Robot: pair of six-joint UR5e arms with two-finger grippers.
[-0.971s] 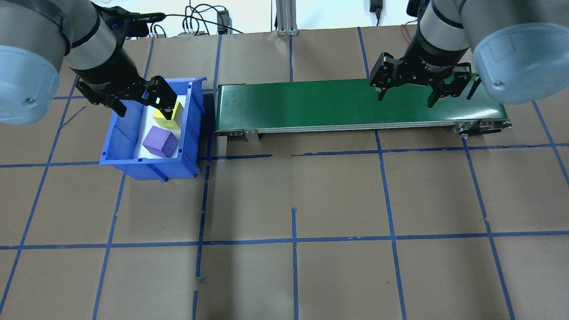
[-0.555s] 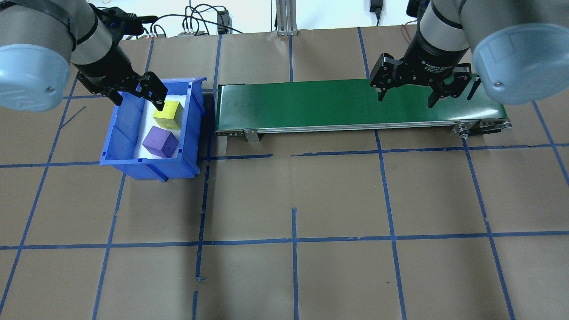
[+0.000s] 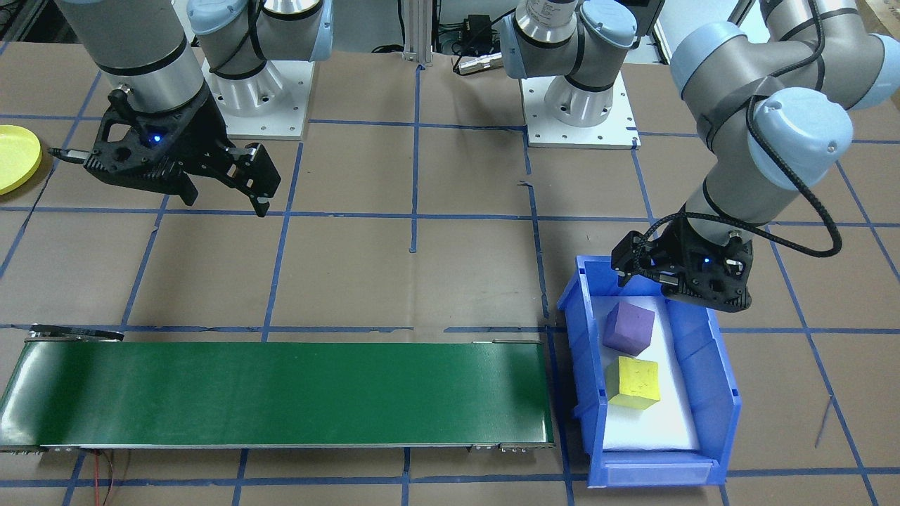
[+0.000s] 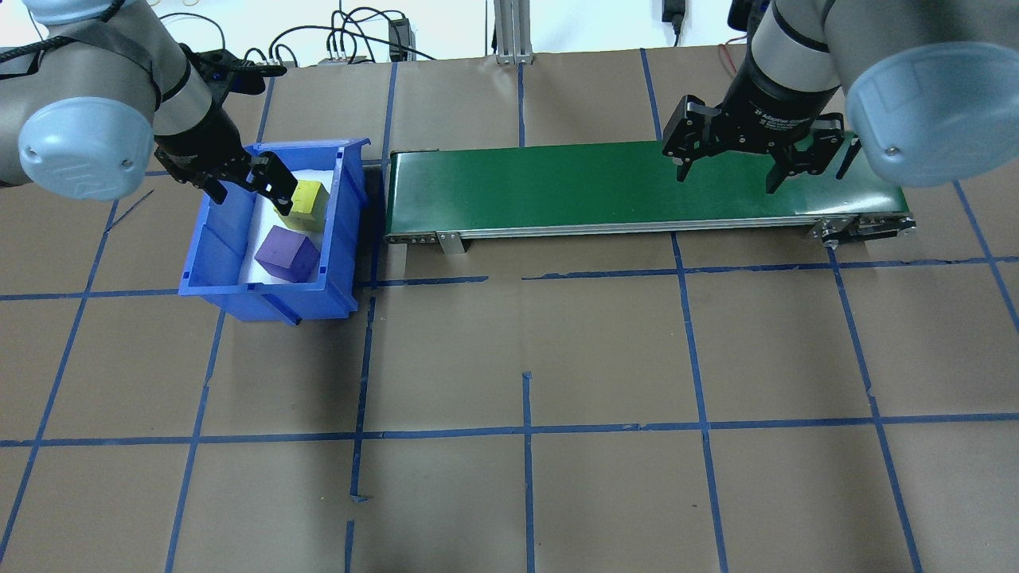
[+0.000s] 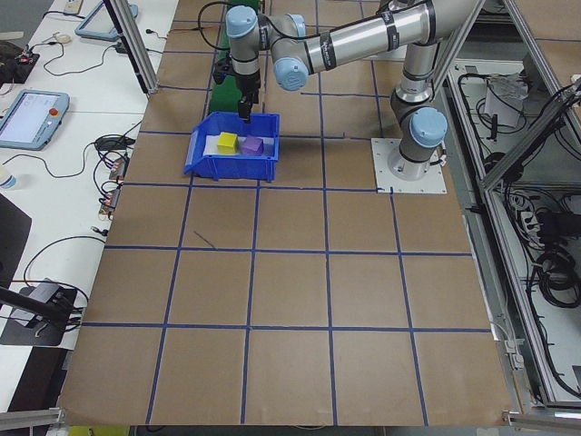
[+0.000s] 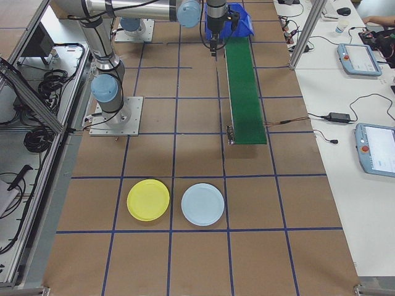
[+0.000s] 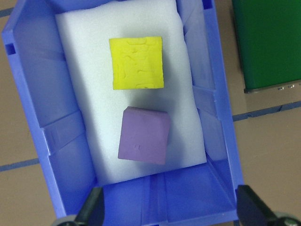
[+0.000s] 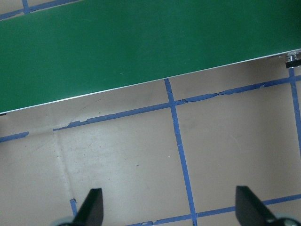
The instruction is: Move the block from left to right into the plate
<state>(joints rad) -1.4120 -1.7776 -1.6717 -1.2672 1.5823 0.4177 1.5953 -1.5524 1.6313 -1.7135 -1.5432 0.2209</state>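
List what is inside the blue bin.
In the blue bin, a yellow block and a purple block lie apart on white foam. What lies under the foam cannot be seen.

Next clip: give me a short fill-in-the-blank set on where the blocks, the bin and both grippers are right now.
1. The yellow block and the purple block both lie inside the blue ____.
2. The blocks rest on a pad of ____ foam.
3. The left gripper is open and holds ____.
4. The open right gripper hangs over the green ____.

Missing words: bin; white; nothing; conveyor belt
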